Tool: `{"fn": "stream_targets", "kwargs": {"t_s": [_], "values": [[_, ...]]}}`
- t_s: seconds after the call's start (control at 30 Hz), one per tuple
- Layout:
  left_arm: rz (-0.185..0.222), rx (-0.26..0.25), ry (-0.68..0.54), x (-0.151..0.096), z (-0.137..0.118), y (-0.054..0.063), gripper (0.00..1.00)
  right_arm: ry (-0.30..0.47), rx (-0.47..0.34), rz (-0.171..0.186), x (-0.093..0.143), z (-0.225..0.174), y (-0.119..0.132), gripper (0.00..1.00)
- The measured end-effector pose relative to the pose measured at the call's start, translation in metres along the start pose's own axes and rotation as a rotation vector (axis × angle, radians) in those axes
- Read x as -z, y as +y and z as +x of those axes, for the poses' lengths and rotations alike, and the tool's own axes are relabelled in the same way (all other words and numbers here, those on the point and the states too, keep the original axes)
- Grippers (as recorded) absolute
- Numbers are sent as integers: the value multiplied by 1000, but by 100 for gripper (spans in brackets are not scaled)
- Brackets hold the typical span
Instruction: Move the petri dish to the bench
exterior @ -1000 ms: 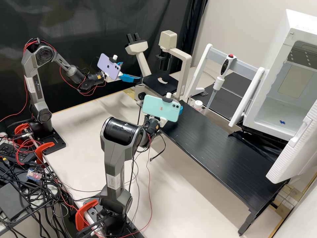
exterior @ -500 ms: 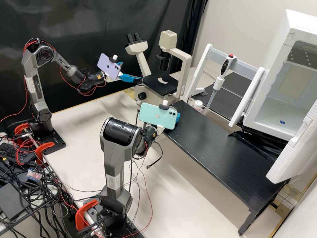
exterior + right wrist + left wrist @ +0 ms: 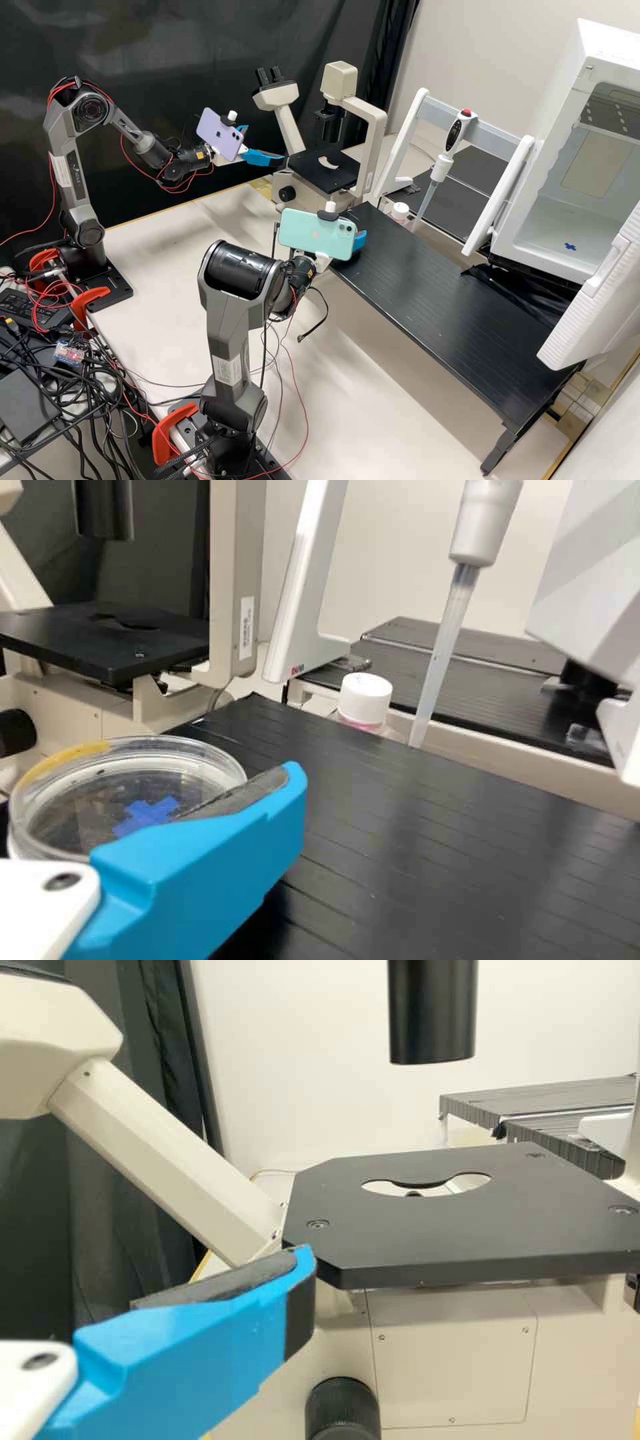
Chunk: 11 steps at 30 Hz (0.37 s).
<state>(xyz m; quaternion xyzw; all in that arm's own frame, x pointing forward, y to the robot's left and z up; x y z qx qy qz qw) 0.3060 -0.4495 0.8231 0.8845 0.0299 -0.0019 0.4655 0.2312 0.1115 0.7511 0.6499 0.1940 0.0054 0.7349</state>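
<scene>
In the high view, my right gripper [image 3: 360,241], partly hidden by the green phone, is at the black bench's [image 3: 440,293] end beside the microscope. The clear round petri dish [image 3: 85,795], with a blue cross mark, lies against the inner pad of my right gripper [image 3: 285,805] in the right wrist view; the grip looks shut on it. Whether the dish touches the bench surface [image 3: 440,850] I cannot tell. My left gripper [image 3: 263,148] stands open in front of the microscope stage; in the left wrist view, a finger of the left gripper [image 3: 295,1285] shows near the stage's corner.
The microscope [image 3: 323,170] stands beyond the bench's far end. A white-capped bottle [image 3: 400,212] and a pipette [image 3: 443,163] on a white stand are behind the bench. An open white chamber [image 3: 567,230] stands at the right, its door [image 3: 593,300] reaching over the bench's edge.
In the high view, my right gripper has moved down and slightly left, mostly in the first half second, and its phone has levelled out somewhat. The left arm has kept still.
</scene>
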Motion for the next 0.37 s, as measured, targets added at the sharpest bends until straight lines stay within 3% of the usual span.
{"fn": "stream_targets", "kwargs": {"t_s": [0.1, 0.27, 0.37], "values": [[0, 0, 0, 0, 0, 0, 100, 33, -57, 7, 0, -14, 13, 100], [0, 0, 0, 0, 0, 0, 100, 115, -282, 71, 1, -47, 45, 100], [0, 0, 0, 0, 0, 0, 100, 162, -440, 160, -5, -66, 66, 100]]}}
